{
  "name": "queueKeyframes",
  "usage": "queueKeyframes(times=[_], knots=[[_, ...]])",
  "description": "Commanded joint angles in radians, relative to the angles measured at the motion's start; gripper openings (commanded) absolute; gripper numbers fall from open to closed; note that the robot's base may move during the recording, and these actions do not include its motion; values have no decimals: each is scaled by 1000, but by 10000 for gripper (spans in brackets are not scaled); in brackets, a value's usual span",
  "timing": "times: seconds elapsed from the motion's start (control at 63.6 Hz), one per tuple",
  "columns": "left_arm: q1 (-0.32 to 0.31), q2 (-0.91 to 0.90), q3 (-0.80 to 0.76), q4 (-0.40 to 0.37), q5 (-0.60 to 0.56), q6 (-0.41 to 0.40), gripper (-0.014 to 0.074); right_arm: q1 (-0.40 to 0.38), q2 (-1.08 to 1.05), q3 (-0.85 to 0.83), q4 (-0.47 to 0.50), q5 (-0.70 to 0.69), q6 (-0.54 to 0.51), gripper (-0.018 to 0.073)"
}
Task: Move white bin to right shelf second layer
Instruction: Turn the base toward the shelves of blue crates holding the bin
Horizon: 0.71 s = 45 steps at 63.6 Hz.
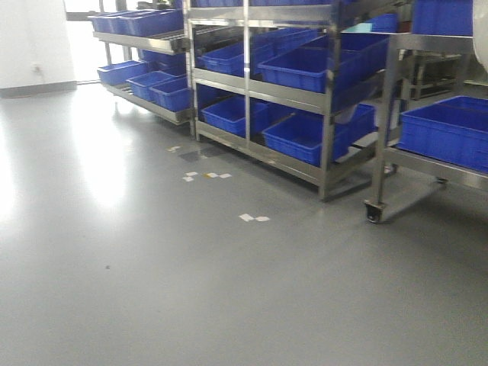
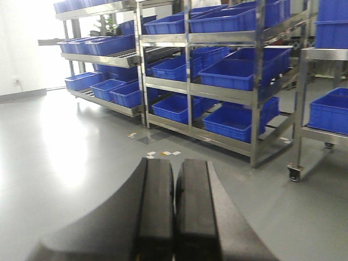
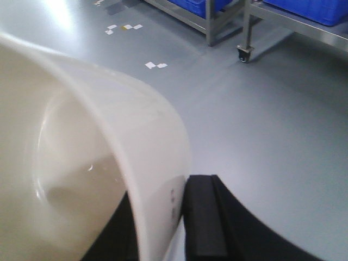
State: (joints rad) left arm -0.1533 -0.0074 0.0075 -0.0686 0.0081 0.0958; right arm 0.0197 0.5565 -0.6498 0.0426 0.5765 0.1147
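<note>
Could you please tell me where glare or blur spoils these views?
Exterior front view: bright glare bleaches the floor at left; the blue crates look soft. Left wrist view: similar glare at left, the left jaws blurred up close. Right wrist view: the white bin looms out of focus.

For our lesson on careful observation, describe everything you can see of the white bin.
The white bin fills the left of the right wrist view, very close up. It looks like smooth, slightly glossy cream-white plastic with a rounded rim and curved walls. The part of the inside that shows is empty. Its wall is pinched by the right claw, dark on both sides of the wall. It is held above the grey floor, and nothing else visible touches it.
</note>
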Motion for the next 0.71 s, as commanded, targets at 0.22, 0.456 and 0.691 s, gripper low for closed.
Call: queueKeyframes(times=[0.22, 0.456, 0.691], knots=[[-3, -13, 33, -5, -88, -7, 85, -8, 1, -33, 3, -100, 0, 56], [-3, -13, 33, -5, -88, -7, 85, -8, 1, -33, 3, -100, 0, 56], [-3, -13, 33, -5, -88, -7, 85, -8, 1, -33, 3, -100, 0, 56]])
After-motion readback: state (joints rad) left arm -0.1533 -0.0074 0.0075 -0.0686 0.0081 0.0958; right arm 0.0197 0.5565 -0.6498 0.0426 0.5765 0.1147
